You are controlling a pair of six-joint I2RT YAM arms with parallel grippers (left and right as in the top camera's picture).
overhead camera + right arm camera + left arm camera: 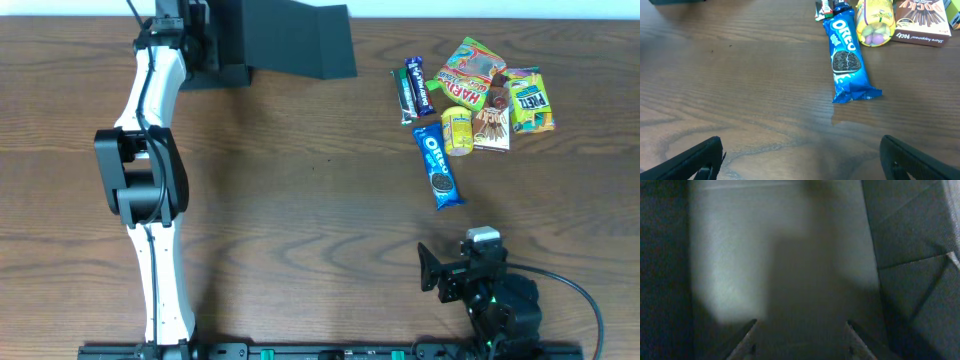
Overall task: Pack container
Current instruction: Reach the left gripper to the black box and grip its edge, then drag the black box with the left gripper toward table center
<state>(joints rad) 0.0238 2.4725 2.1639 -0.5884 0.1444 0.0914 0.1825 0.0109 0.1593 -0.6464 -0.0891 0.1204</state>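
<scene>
Table (300,200) of dark wood is seen from above. The container (295,40) is set at the far left edge, flap raised, and the left arm (150,180) is stretched out to it. The left gripper (801,340) is pressed close to dark card. Its view is blurred, so whether anything is pinched by its jaws cannot be told. The right gripper (800,145) is held low at the near right, jaws spread wide over bare wood. Snacks (480,95) are heaped at the far right, and an Oreo pack (438,165) is laid nearest the right gripper.
</scene>
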